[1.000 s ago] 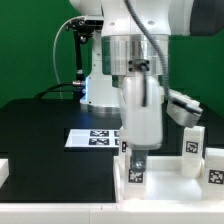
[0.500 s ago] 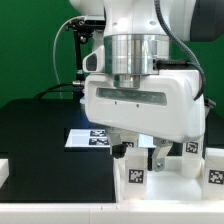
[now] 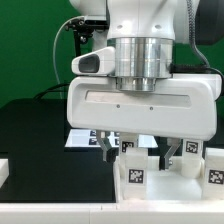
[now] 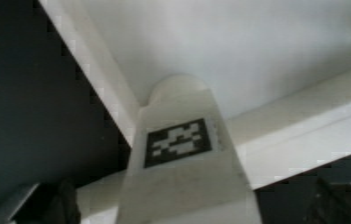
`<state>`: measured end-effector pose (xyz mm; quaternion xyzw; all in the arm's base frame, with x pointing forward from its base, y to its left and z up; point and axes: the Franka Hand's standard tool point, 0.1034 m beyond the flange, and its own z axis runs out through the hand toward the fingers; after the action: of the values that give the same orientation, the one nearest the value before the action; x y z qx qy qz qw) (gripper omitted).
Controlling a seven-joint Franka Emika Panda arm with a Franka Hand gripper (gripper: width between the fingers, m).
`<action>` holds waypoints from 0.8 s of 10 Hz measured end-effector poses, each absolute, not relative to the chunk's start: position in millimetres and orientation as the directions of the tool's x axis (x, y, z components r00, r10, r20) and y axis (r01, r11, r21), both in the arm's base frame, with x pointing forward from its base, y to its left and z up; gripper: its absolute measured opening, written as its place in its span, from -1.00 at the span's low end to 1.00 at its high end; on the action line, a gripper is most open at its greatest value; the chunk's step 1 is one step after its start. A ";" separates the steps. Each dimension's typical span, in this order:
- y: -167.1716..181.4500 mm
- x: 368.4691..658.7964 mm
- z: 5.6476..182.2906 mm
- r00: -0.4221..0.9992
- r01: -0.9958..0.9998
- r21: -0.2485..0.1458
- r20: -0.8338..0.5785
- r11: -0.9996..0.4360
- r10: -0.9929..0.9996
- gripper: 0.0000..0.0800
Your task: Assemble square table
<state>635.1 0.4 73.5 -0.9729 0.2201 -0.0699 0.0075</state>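
**Gripper held wide above a tagged table leg**

In the exterior view, the middle right part of the frame is filled by the white body of the gripper (image 3: pixel 133 148), seen broadside. Two dark fingers hang from its underside, one finger (image 3: pixel 108 146) toward the exterior view's left and the other toward the right, and they are spread wide apart. Nothing is seen clamped between them.

Directly below and between the fingers, a white table leg (image 3: pixel 133 170) is seen standing upright, with a black-and-white square tag on its facing side. Whether either finger touches it cannot be told. A second tagged leg (image 3: pixel 189 155) is seen just beside it toward the exterior view's right, and part of another tagged white part is cut off by the frame edge farther right. All of these rest on a white surface at the near right of the black table (image 3: pixel 40 125); whether that surface is the square tabletop cannot be told.

Behind the gripper, the marker board (image 3: pixel 82 138) is seen lying flat on the table, partly hidden by the gripper body. A small white piece (image 3: pixel 4 170) sits at the exterior view's left edge.

In the wrist view, the leg (image 4: pixel 177 150) is shown close up, its tag facing the camera, with a white edge running behind it against the dark table. The dark fingertips are seen blurred, well apart on either side of the leg.
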 end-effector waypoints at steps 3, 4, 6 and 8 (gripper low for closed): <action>0.6 635.1 73.4 0.845 -0.515 -0.060 0.127 -0.855 -0.519 0.13; 0.0 635.0 73.4 0.807 -0.574 -0.069 0.122 -0.816 -0.578 -0.29; -0.2 634.8 73.4 0.688 -0.713 -0.085 0.111 -0.696 -0.718 -0.29; -0.9 634.5 73.4 0.519 -0.845 -0.095 0.093 -0.527 -0.849 -0.29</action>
<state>634.5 -0.9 73.4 -0.8714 0.4860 -0.0640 0.0190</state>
